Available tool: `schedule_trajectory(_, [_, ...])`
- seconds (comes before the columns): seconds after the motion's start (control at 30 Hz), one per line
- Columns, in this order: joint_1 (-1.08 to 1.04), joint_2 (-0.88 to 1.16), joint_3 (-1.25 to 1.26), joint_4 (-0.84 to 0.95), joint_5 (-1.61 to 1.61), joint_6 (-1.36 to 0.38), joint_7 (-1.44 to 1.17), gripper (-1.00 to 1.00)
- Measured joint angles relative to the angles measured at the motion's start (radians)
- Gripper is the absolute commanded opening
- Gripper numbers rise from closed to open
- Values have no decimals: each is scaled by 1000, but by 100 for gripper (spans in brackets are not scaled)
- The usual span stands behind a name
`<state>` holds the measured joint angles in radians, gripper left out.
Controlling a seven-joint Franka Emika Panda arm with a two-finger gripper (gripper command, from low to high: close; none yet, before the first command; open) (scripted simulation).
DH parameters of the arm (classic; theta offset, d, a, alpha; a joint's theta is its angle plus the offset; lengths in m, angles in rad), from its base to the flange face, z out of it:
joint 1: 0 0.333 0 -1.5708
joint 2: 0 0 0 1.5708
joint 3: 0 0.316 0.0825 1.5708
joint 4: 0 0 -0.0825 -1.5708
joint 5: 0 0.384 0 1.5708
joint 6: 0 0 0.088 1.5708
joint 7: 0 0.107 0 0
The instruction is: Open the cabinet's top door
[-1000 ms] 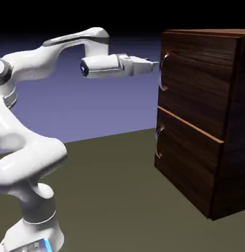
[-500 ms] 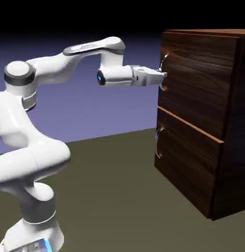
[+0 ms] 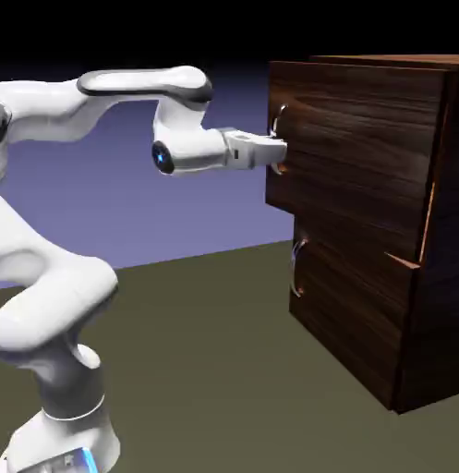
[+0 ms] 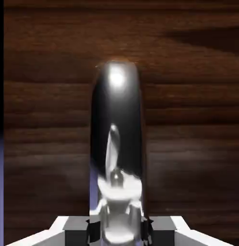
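The dark walnut cabinet [image 3: 380, 277] stands at the right of the exterior view. Its top door [image 3: 353, 157] juts out to the left, past the lower panel [image 3: 348, 314], with an orange edge showing at its right. My gripper [image 3: 277, 151] is shut on the top door's curved metal handle [image 3: 280, 139]. In the hand view the shiny handle [image 4: 117, 139] rises large between the fingertips [image 4: 94, 229], with the door's wood grain [image 4: 188, 96] filling the picture behind it.
The lower panel's own curved handle [image 3: 296, 268] sits below my hand. The olive floor [image 3: 223, 369] spreads between the robot's base [image 3: 62, 443] and the cabinet. The white arm arches in from the lower left.
My gripper reached the handle and shut on it. It has since drawn back to the left, and the top door has come out with it.
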<state>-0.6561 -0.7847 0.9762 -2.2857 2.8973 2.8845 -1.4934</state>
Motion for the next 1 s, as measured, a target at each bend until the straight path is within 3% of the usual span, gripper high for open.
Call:
schedule_trajectory(0.57, [591,-163,-560,-412,-550,-211,228,-100])
schedule_trajectory(1.0, [746,-419,-936,-623,-1115,-408,488,-100])
